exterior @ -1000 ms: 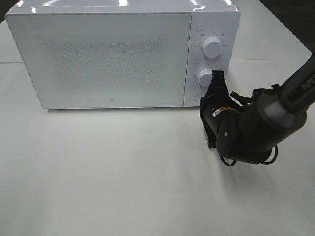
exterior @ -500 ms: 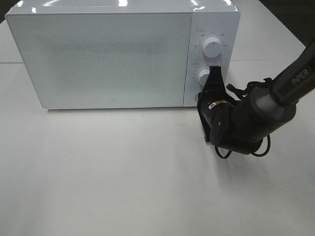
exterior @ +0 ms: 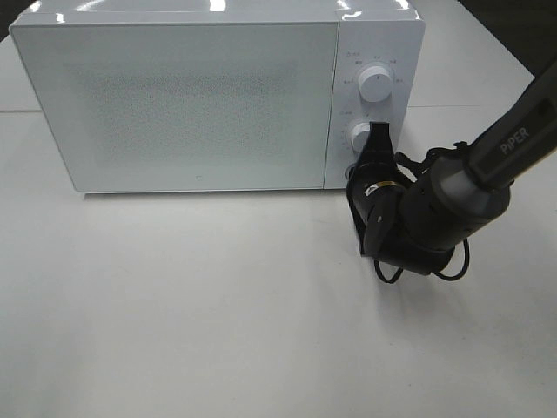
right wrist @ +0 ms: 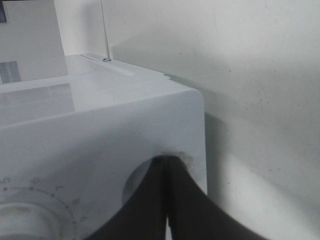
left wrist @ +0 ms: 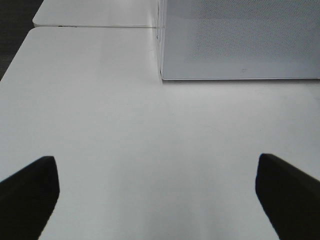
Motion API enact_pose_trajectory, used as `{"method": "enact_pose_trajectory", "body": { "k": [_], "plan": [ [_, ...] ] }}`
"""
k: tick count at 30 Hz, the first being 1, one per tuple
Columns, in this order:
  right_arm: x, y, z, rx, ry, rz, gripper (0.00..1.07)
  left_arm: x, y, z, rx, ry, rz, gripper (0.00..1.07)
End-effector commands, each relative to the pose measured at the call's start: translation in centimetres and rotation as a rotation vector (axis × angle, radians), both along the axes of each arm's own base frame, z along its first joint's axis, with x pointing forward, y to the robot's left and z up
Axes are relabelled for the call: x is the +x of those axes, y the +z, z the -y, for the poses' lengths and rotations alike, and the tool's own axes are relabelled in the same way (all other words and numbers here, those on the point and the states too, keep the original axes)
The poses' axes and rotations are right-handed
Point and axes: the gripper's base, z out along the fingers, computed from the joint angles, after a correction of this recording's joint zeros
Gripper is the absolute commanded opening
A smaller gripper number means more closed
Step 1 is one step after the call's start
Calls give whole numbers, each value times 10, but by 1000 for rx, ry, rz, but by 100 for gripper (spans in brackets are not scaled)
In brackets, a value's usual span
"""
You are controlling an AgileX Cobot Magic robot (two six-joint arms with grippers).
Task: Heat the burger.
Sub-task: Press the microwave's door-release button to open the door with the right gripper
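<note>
The white table [exterior: 174, 305] carries a closed microwave [exterior: 191, 96]; the burger is not in view, perhaps behind the frosted door. The right gripper [exterior: 380, 131], pinched shut and empty, sits at the round button below the lower dial [exterior: 359, 135]. The left gripper [left wrist: 155, 170] is spread wide, holding nothing. The shut tips could skid off the round button [right wrist: 131, 182].

This looks like a robotics lab. A white microwave [exterior: 174, 96] with 2 dials stands on a plain white surface [exterior: 218, 331] of tables pushed edge to edge. A black arm [exterior: 509, 144] lettered PiPER reaches in, and dark floor [left wrist: 12, 30] shows past the edge.
</note>
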Motion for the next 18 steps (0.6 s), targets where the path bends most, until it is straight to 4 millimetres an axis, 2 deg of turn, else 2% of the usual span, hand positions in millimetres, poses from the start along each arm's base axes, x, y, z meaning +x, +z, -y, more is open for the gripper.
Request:
{"method": "enact_pose_trajectory", "body": {
  "k": [1,8,14,18],
  "plan": [
    [13,16,3,-1,-40,136,0,-3,-1,0,0,6,17,101],
    [29,37,-3,15,-64,289,0,-3,-1,0,0,6,17,101],
    [47,44,-3,4,-70,356,0,-3,-1,0,0,6,17,101],
    [49,45,-1,3,-68,363,0,-3,-1,0,0,6,17,101]
  ]
}}
